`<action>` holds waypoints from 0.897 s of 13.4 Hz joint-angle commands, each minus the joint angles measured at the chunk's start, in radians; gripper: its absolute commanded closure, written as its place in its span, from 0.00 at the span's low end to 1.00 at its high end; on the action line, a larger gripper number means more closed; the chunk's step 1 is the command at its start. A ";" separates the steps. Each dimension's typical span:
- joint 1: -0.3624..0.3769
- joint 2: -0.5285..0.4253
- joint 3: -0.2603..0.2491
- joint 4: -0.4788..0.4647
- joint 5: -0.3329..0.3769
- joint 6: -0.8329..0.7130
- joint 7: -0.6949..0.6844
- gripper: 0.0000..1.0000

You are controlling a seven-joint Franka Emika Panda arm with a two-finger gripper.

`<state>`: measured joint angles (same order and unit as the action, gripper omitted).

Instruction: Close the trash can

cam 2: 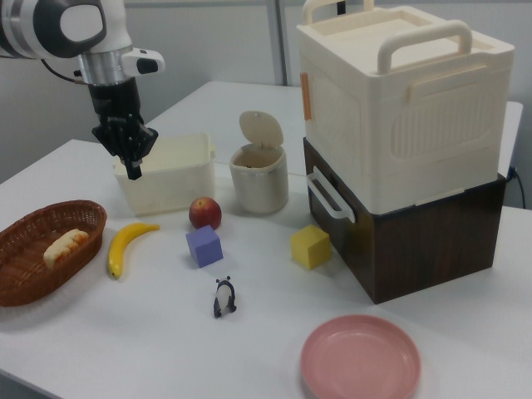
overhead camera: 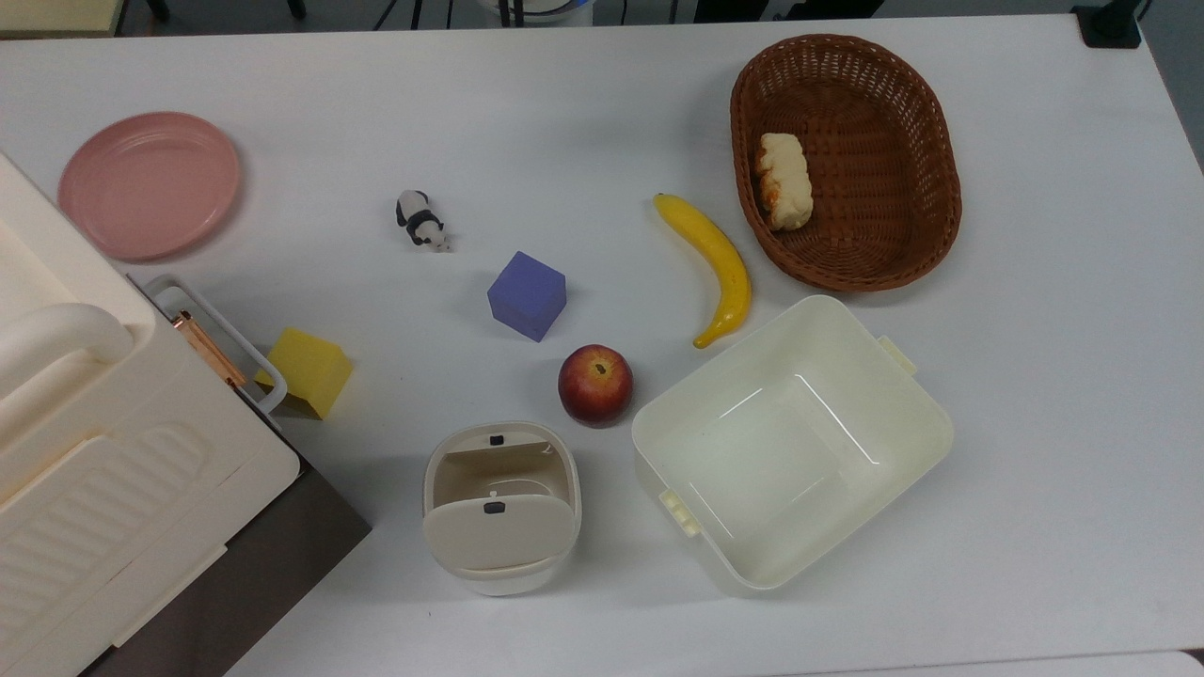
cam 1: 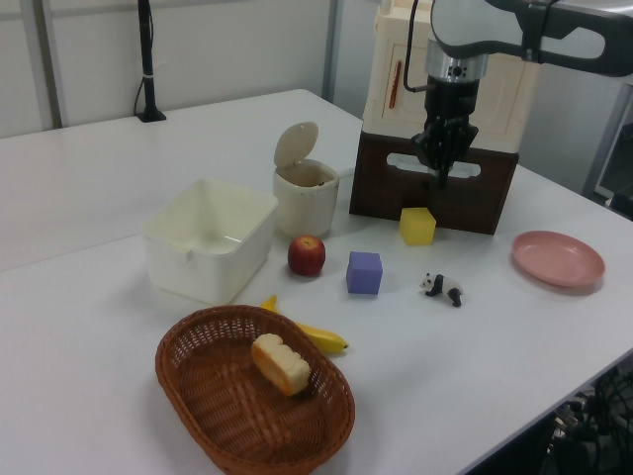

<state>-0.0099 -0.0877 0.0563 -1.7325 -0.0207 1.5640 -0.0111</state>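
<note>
The trash can (overhead camera: 501,555) is a small cream bin near the front of the table in the top view, between the apple and the big box. Its beige lid (cam 1: 296,145) stands up on its hinge, so the can is open; the right view shows the trash can (cam 2: 259,183) and its raised lid (cam 2: 260,129) too. My gripper (cam 1: 441,176) hangs well above the table, to the left view's right of the trash can (cam 1: 307,203), with its fingers together and nothing between them. In the right view my gripper (cam 2: 132,169) is to the left of the can.
A lidless cream tub (overhead camera: 903,395) and an apple (overhead camera: 595,384) sit beside the can. A purple cube (overhead camera: 527,295), yellow cube (overhead camera: 308,371), banana (overhead camera: 715,268), toy panda (overhead camera: 420,221), pink plate (overhead camera: 149,183) and a bread-holding wicker basket (overhead camera: 884,141) are spread around. A big cream box (overhead camera: 94,470) stands at the top view's left.
</note>
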 commanded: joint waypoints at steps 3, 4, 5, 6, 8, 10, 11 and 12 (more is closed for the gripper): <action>-0.027 0.080 -0.013 0.086 0.033 0.094 -0.013 1.00; -0.042 0.120 -0.012 0.134 0.039 0.131 -0.013 1.00; -0.048 0.159 -0.010 0.169 0.051 0.186 -0.013 1.00; -0.048 0.198 -0.009 0.186 0.048 0.280 -0.012 1.00; -0.048 0.244 -0.009 0.221 0.045 0.474 -0.023 1.00; -0.048 0.291 -0.007 0.240 0.042 0.600 -0.039 1.00; -0.047 0.325 -0.004 0.260 0.042 0.666 -0.059 1.00; -0.045 0.362 -0.004 0.287 0.042 0.724 -0.061 1.00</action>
<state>-0.0604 0.1947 0.0519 -1.5174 0.0045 2.1865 -0.0313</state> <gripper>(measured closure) 0.991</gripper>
